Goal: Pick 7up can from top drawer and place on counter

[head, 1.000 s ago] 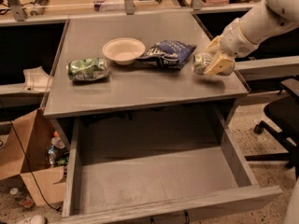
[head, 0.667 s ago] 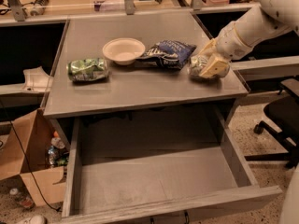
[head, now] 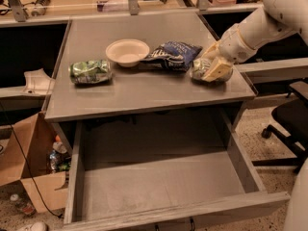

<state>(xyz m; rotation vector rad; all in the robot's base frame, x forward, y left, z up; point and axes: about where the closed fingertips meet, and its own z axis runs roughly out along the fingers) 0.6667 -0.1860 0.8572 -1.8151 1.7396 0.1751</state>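
Observation:
The 7up can (head: 197, 69), pale greenish with silvery ends, is at the right side of the counter (head: 144, 88), right of the blue bag. My gripper (head: 209, 73) reaches in from the right. Its yellowish fingers (head: 217, 69) are opening around the can, which is at or just above the counter top; I cannot tell if it rests there. The top drawer (head: 159, 182) is pulled fully open below the counter and nothing shows inside it.
On the counter are a crinkled shiny green item (head: 90, 71) at left, a white bowl (head: 127, 52) in the middle and a blue snack bag (head: 172, 56). A cardboard box (head: 29, 162) stands on the floor at left, an office chair (head: 288, 121) at right.
My gripper has moved a little left and down with the can, closer to the blue bag and the counter top. Nothing else has moved.

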